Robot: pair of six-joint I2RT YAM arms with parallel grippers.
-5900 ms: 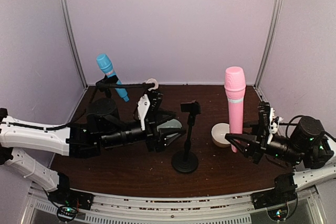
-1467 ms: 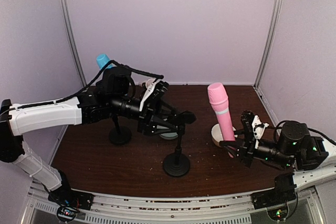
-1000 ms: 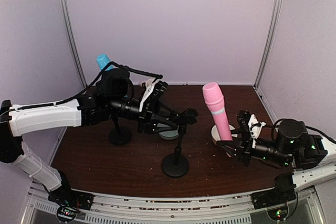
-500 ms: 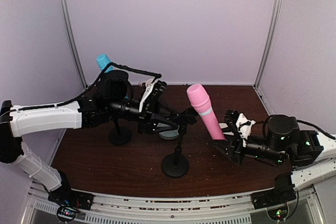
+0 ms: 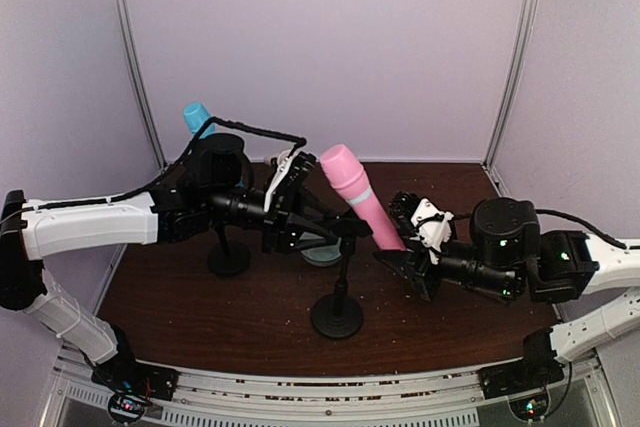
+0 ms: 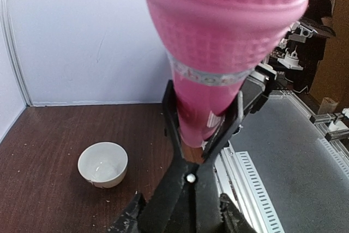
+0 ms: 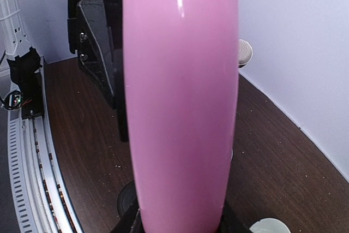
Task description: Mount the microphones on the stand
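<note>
The pink microphone [image 5: 352,197] leans up and to the left, and my right gripper [image 5: 402,255] is shut on its lower end. In the right wrist view its shaft [image 7: 180,107] fills the middle and hides most of my right gripper [image 7: 180,227]. My left gripper [image 5: 335,227] is shut on the handles of the black clip [image 6: 182,173] atop the middle stand [image 5: 337,315]. The clip's jaws stand apart around the pink microphone [image 6: 218,36], whose narrow part sits between them. A sky-blue microphone [image 5: 195,117] sits on the left stand [image 5: 229,259].
A white bowl [image 6: 102,165] sits on the brown table right of the middle stand, partly seen at the lower right of the right wrist view [image 7: 267,226]. A pale disc [image 5: 322,253] lies under my left arm. The booth walls close in on three sides.
My right gripper has carried the pink microphone left from beside the bowl and tilted it into the clip's jaws. My left gripper has moved onto the clip.
</note>
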